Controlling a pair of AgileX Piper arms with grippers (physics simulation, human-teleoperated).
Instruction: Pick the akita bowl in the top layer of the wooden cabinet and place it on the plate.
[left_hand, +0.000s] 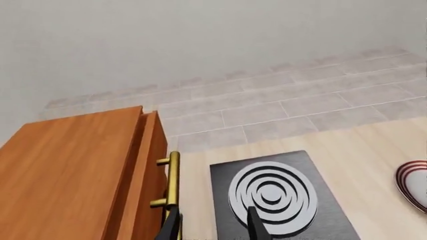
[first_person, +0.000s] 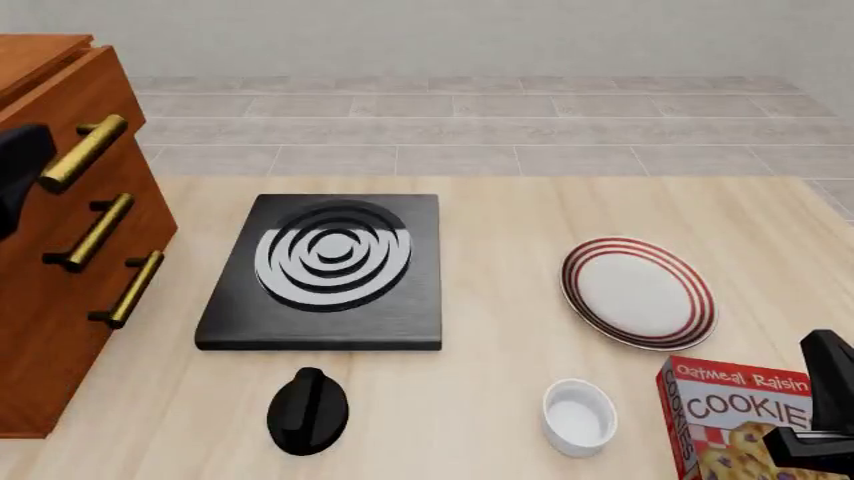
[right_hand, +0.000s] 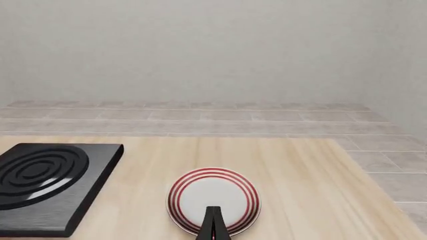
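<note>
- Left wrist view: your left gripper (left_hand: 212, 226) is open, with one black finger just beside the brass bar handle (left_hand: 172, 179) of the top drawer (left_hand: 148, 175) and the other over the black square stove slab with grey rings (left_hand: 277, 197). Nothing is between the fingers. The drawer front of the big reddish-brown wooden cabinet (left_hand: 67, 175) sits only a crack proud of the cabinet body, so I judge the drawer effectively unopened. The handle's long axis runs along the drawer front, away from the camera.
- Front view: you see the cabinet (first_person: 60, 250) at the table's left edge with three brass handles, the uppermost (first_person: 83, 152) nearest the dark left arm at the frame's left border. The small black-and-white patterned bowl appears nowhere; presumably it is inside the closed top drawer, but you cannot confirm that. The round white plate with red rings (first_person: 638, 292) lies bare toward the table's right edge, well apart from the cabinet, with the stove slab (first_person: 327, 270) between them. Near the front edge sit a black knob-like object (first_person: 308, 410), a plain white cup (first_person: 579, 416) and a red cookie box (first_person: 741, 420).
- Right wrist view: your right gripper (right_hand: 213, 225) has its fingers pressed together, holding nothing, and points at the plate (right_hand: 213, 199).
- Progress: nothing is done yet. Grasping the handle, pulling the drawer, lifting the bowl and setting it on the plate all remain.
</note>
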